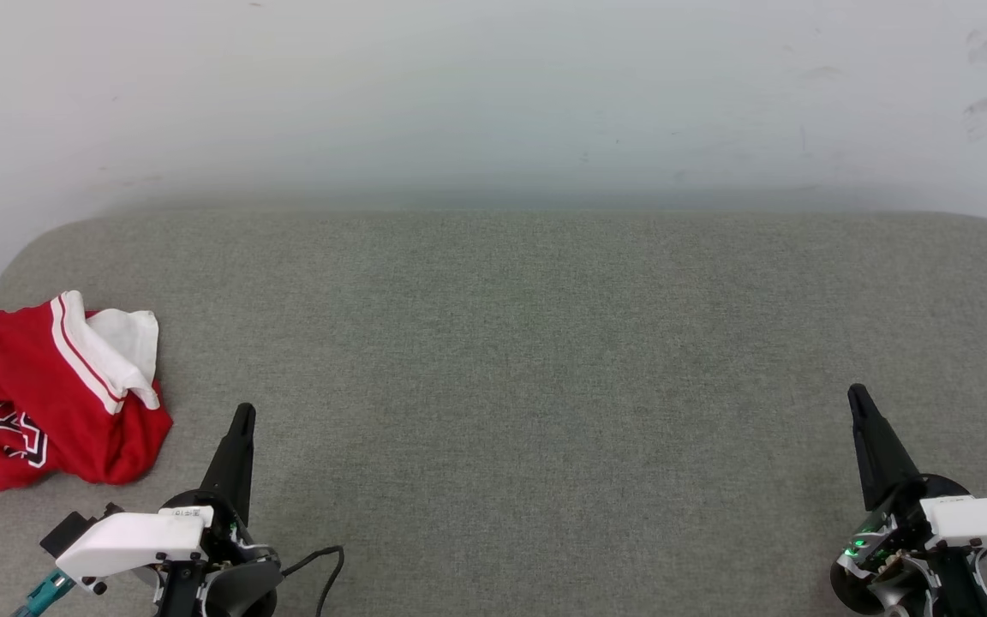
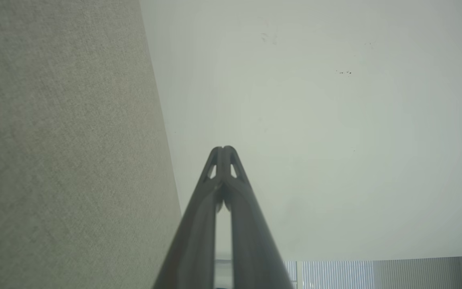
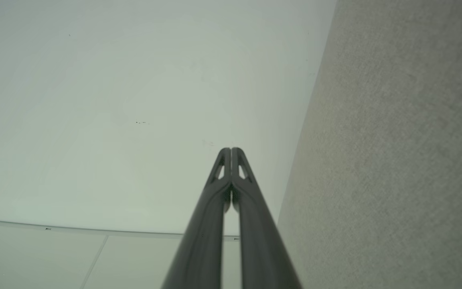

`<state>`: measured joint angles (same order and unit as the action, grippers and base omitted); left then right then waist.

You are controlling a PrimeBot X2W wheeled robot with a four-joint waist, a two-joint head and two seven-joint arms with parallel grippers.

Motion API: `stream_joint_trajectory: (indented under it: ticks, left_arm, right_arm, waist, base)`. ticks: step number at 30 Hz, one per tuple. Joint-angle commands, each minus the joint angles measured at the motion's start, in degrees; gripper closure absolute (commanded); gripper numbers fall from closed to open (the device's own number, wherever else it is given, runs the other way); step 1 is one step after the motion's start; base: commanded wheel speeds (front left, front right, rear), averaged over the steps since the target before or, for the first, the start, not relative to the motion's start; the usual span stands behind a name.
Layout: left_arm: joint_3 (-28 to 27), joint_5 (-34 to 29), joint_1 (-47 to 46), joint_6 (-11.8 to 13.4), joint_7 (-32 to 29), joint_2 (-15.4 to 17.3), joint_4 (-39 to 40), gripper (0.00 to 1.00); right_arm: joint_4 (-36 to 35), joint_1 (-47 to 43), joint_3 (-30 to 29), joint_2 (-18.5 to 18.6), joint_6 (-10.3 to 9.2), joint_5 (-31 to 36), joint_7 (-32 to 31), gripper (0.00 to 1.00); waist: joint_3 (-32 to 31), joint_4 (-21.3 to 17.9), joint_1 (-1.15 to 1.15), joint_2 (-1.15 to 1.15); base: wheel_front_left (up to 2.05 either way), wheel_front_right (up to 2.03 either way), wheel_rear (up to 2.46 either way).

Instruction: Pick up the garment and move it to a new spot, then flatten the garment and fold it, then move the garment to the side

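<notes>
Head view: red jersey-style garment with white sleeves and striped trim [image 1: 48, 398], crumpled in heap at far left edge of grey woven fabric-covered surface [image 1: 528, 360]; untouched, not yet picked up. Left gripper [image 1: 242, 417] just beside heap, right of it, fingertips pressed together, holding nothing; right gripper [image 1: 858, 396] well apart at lower right, likewise closed and empty. Pale wall [image 1: 493, 94] behind. Progress, as judged: nothing done; pick-up, relocation, flattening, folding, final move aside all remain.
</notes>
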<state>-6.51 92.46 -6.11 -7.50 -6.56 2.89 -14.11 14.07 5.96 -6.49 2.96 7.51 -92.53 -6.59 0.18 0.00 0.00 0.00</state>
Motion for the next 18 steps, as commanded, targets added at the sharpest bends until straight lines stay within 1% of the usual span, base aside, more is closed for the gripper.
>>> stream_joint_trajectory:
  ticks: [1,18]
  left_arm:
    - [-0.1,-0.1,-0.4,-0.1,-0.1,-0.1,0.1,1.00]
    - [-0.1,-0.1,-0.4,-0.1,-0.1,-0.1,0.1,1.00]
  right_arm:
    - [0.0,0.7,0.0,-0.2,-0.05,0.3,0.0,1.00]
    - [0.0,0.7,0.0,-0.2,-0.05,0.3,0.0,1.00]
  waist:
    - [0.0,0.0,0.00,0.00]
    - [0.0,0.0,0.00,0.00]
  base:
    - [0.00,0.00,0.00]
    - [0.00,0.00,0.00]
